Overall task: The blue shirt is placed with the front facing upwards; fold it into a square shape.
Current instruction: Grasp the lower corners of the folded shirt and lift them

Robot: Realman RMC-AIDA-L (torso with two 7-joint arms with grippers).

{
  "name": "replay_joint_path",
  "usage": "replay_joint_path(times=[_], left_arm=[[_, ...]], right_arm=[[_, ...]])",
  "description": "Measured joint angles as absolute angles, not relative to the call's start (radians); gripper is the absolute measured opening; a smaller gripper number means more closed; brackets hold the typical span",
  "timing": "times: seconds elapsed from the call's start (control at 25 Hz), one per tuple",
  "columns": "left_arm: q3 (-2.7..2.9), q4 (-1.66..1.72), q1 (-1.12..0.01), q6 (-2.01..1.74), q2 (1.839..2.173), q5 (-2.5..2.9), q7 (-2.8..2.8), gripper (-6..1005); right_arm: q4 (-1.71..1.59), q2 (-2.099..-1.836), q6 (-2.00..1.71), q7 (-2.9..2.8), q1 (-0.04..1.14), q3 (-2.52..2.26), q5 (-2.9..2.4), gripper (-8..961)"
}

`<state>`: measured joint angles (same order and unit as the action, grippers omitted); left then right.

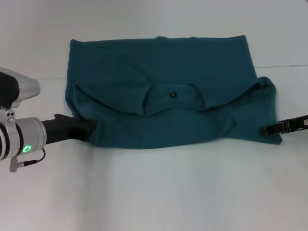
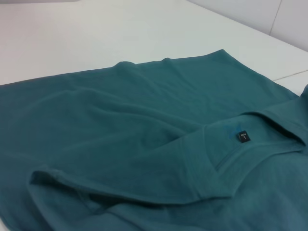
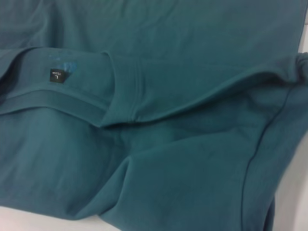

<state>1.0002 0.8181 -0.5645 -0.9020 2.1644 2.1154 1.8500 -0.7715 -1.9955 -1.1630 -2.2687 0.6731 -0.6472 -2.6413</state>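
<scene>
Lying across the middle of the white counter (image 1: 154,192), the shirt (image 1: 159,62) is already doubled over on itself: the collar (image 1: 174,96) with its small dark label (image 1: 172,95) sits about halfway up the cloth, and the shoulder part has been brought over the body so that a plain teal face shows, with no print in sight. The left end effector (image 1: 89,130) is low at the shirt's left edge, its dark tip tucked against or under the fold there; the right end effector (image 1: 267,130) is at the right edge, by the sleeve. Each looks to be at a corner of the folded layer, but whether the fingers are pinched on cloth or let go, I cannot tell from either side. The wrist views show only cloth, the collar and label, and a soft ridge running out from the collar. My reading is that the first lengthwise fold is being laid down or just finished, with the shape still a wide rectangle and the sleeves bulging out at both sides. The next move, I'd judge, calls for freeing the corners without dragging the layer, smoothing that ridge, then bringing one side across the other to narrow it towards a square.
</scene>
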Motion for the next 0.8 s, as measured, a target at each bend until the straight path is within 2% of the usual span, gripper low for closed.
replay_joint_path(times=[0.24,0.48,0.8], left_arm=[[1.0,0.817,-0.564,-0.902,2.164,2.115,1.85,1],[1.0,0.816,-0.562,-0.902,2.164,2.115,1.85,1],[1.0,0.816,-0.561,-0.902,2.164,2.115,1.85,1]], right_arm=[[-0.721,-1.996,-1.125,-2.259,0.689,-0.648,-2.642,759],[-0.713,-1.998,-1.098,-2.251,0.691,-0.649,-2.642,673],[-0.686,-2.005,-1.073,-2.227,0.693,-0.649,-2.642,506]])
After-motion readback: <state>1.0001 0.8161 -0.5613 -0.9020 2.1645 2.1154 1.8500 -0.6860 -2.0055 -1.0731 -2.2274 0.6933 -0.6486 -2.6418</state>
